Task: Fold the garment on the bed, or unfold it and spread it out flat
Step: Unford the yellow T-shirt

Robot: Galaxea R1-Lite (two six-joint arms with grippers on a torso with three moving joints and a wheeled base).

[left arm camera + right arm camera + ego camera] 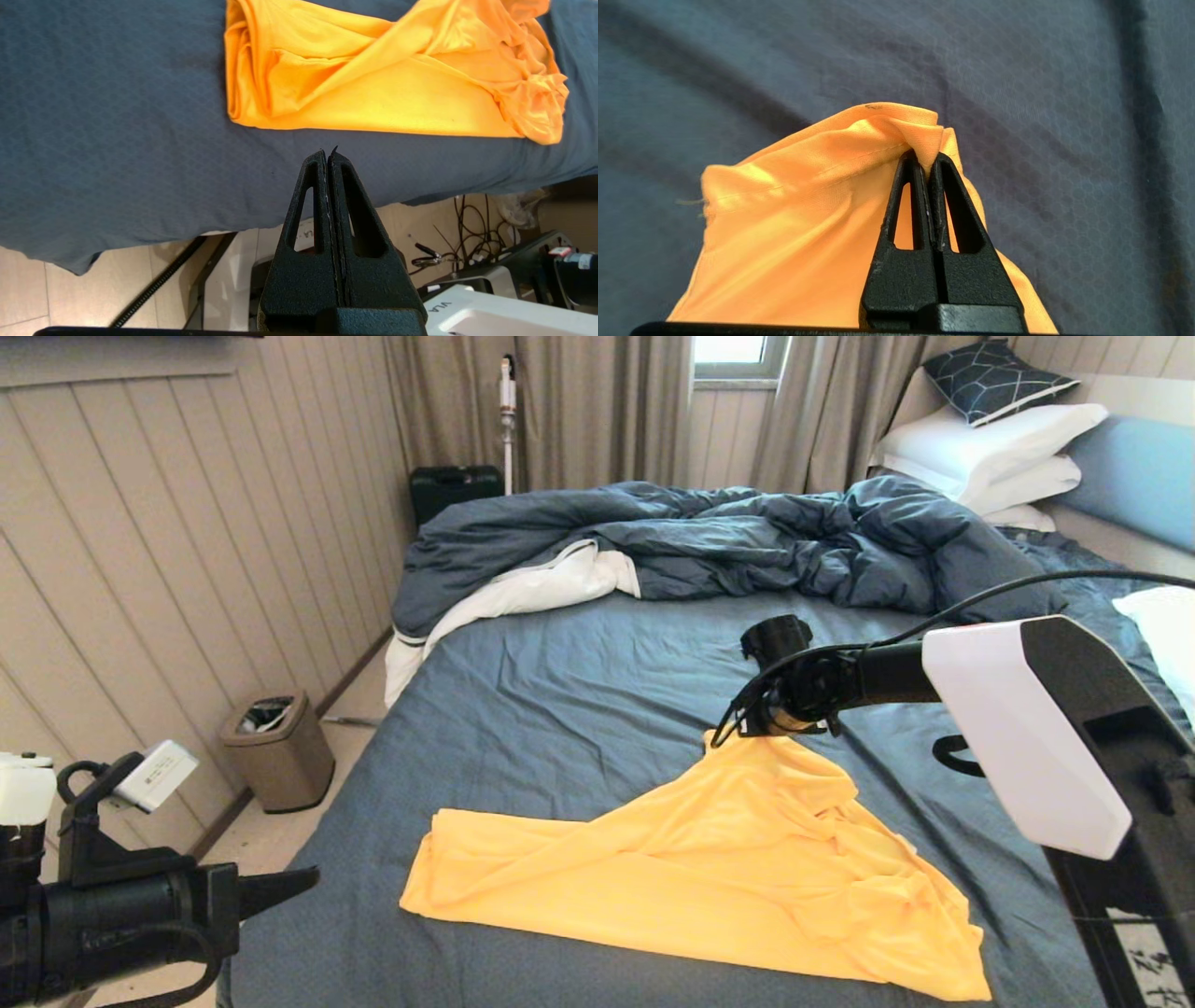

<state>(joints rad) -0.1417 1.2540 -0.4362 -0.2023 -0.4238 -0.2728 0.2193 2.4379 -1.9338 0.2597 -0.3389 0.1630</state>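
Observation:
The yellow garment (709, 877) lies bunched and partly folded on the near part of the bed (560, 709), with loose creases across it. My right gripper (724, 737) is shut on a hemmed edge of the garment (831, 200), holding that corner down at the blue-grey sheet (1064, 140). My left gripper (303, 877) hangs beside the bed's near left corner, shut with nothing in it. In the left wrist view the left gripper (328, 153) points at the sheet just short of the garment (373, 79).
A rumpled dark blue duvet (709, 537) lies across the far half of the bed. White pillows (990, 453) and a dark patterned cushion (994, 378) sit at the far right. A brown bin (277, 747) stands on the floor to the left.

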